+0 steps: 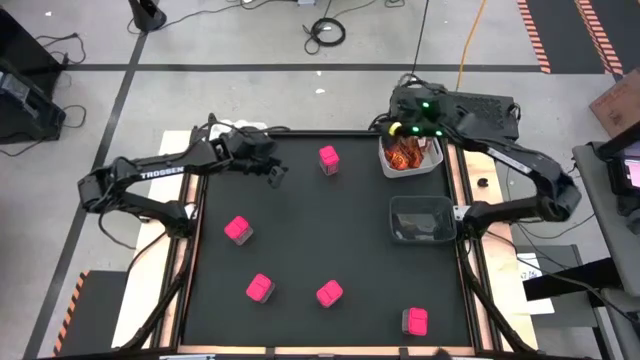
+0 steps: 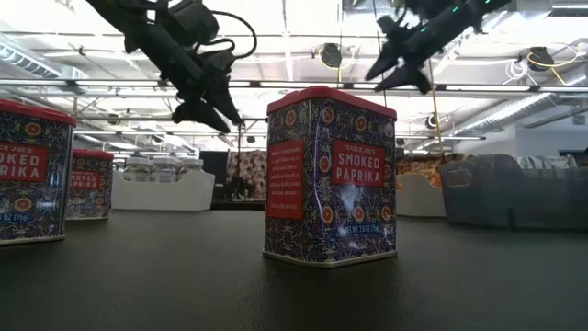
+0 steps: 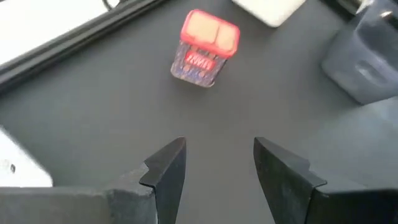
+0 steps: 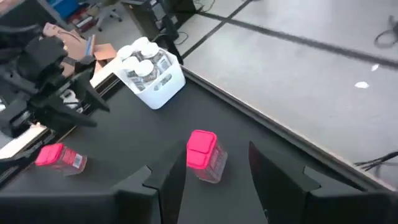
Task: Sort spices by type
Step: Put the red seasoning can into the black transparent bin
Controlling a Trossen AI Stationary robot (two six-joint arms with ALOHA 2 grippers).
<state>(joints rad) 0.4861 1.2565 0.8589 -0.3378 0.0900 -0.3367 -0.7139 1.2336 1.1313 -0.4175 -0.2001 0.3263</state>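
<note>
low view | paprika tin [image 2: 331,175] upright, label facing camera | left tool [image 3: 214,165] apart | right tool [image 4: 211,171] apart

Black worktop [image 1: 320,250], bright pink-lidded tins [image 1: 238,229] with blue patterned sides, red label panels, orange-brown sachets [image 1: 405,155] in white bin [image 1: 412,170], dark grey bin [image 1: 420,220]

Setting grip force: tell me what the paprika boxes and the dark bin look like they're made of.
Paprika boxes: probably printed tin with a red lid; crisp folded edges and a glossy sheen suggest metal, though coated card is possible. Dark bin: likely moulded plastic, smoky and semi-translucent, with rounded corners and a matte finish.
</note>
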